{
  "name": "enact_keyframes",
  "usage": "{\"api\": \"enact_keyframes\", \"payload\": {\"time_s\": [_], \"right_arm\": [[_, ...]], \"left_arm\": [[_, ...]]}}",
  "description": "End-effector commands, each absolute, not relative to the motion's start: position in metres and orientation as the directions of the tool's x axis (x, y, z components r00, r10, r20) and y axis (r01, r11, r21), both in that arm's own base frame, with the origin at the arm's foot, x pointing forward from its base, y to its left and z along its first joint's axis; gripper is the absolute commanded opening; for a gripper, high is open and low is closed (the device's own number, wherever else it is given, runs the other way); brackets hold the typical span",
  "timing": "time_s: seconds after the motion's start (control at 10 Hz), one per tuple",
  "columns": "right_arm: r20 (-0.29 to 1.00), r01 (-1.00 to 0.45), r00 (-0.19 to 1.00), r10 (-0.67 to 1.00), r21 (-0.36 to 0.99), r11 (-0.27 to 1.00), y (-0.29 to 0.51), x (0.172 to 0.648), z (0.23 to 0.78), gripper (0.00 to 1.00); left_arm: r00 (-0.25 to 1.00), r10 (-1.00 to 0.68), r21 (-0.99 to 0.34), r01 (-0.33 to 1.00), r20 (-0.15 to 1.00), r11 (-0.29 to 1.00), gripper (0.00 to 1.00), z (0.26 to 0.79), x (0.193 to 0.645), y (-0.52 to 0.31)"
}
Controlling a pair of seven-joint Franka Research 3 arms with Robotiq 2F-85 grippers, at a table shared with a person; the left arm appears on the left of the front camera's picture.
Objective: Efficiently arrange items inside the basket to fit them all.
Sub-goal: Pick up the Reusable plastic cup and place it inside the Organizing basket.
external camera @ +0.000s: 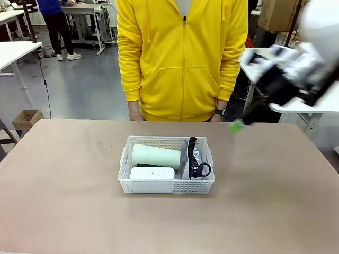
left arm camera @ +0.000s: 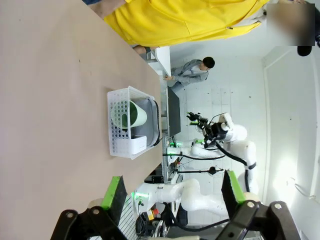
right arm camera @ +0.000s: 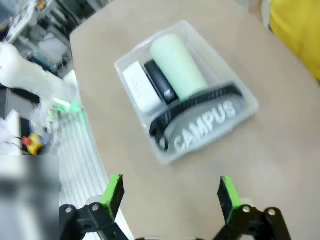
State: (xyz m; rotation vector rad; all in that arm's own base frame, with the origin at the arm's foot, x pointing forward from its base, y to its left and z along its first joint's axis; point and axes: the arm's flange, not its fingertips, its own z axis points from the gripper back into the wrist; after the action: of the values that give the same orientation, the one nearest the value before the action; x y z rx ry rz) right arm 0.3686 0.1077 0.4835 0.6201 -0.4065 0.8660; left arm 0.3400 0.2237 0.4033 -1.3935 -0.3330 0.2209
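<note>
Basket (external camera: 167, 186) sits on the brown table (external camera: 63, 201), ahead of and below both of our grippers, with all four items lying inside it. In the right wrist view our right gripper (right arm camera: 171, 192) hangs above the table with its green-padded fingers (right arm camera: 114, 192) spread wide and nothing between them; the basket (right arm camera: 245, 107) lies just beyond the fingertips. There, the pale green cup (right arm camera: 177, 65) lies on its side along the middle, the black stapler (right arm camera: 159, 82) lies touching it on one flank, and the small white box (right arm camera: 139, 87) sits beside the stapler against the basket wall. The grey pouch (right arm camera: 207, 125) lettered "CAMPUS" fills the end of the basket nearest that gripper, its black strap (right arm camera: 197, 102) running across between pouch and cup. From the front, the right gripper (external camera: 237, 126) is a blurred shape up at the table's far right edge, one green pad showing, well apart from the basket. Our left gripper (left arm camera: 175, 192) also stands with its fingers (left arm camera: 114, 192) wide apart and empty, and the basket (left arm camera: 120, 145) lies farther off ahead of it, with the cup (left arm camera: 136, 115) and the white box (left arm camera: 137, 145) visible over its lattice wall. A person in a yellow hoodie (external camera: 183, 58) stands at the far side of the table.
</note>
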Motion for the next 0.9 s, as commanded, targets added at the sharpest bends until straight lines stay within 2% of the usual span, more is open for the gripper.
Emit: {"api": "enact_keyframes", "payload": {"time_s": [0.0, 0.2, 0.3, 0.4, 0.5, 0.8], "right_arm": [[0.641, -0.751, 0.648, 0.41, 0.451, 0.483, 0.042, 0.339, 0.459, 1.0], [0.669, -0.66, 0.721, 0.182, 0.583, 0.474, -0.016, 0.306, 0.418, 1.0], [0.699, -0.674, 0.707, 0.112, 0.615, 0.409, -0.029, 0.298, 0.398, 1.0], [0.674, -0.643, 0.738, 0.039, 0.683, 0.347, -0.035, 0.297, 0.371, 1.0], [0.642, -0.642, 0.742, 0.194, 0.599, 0.478, -0.041, 0.341, 0.448, 1.0], [0.642, -0.642, 0.742, 0.194, 0.599, 0.478, -0.041, 0.341, 0.448, 1.0]], "left_arm": [[0.935, 0.341, -0.984, 0.04, 0.098, 0.171, 1.0, 0.405, 0.34, 0.223], [0.935, 0.341, -0.984, 0.04, 0.098, 0.171, 1.0, 0.405, 0.34, 0.223], [0.935, 0.341, -0.984, 0.04, 0.098, 0.171, 1.0, 0.405, 0.34, 0.223], [0.935, 0.341, -0.984, 0.04, 0.098, 0.171, 1.0, 0.405, 0.34, 0.223], [0.935, 0.341, -0.984, 0.04, 0.098, 0.171, 1.0, 0.405, 0.34, 0.223], [0.935, 0.341, -0.984, 0.04, 0.098, 0.171, 1.0, 0.405, 0.34, 0.223]]}}
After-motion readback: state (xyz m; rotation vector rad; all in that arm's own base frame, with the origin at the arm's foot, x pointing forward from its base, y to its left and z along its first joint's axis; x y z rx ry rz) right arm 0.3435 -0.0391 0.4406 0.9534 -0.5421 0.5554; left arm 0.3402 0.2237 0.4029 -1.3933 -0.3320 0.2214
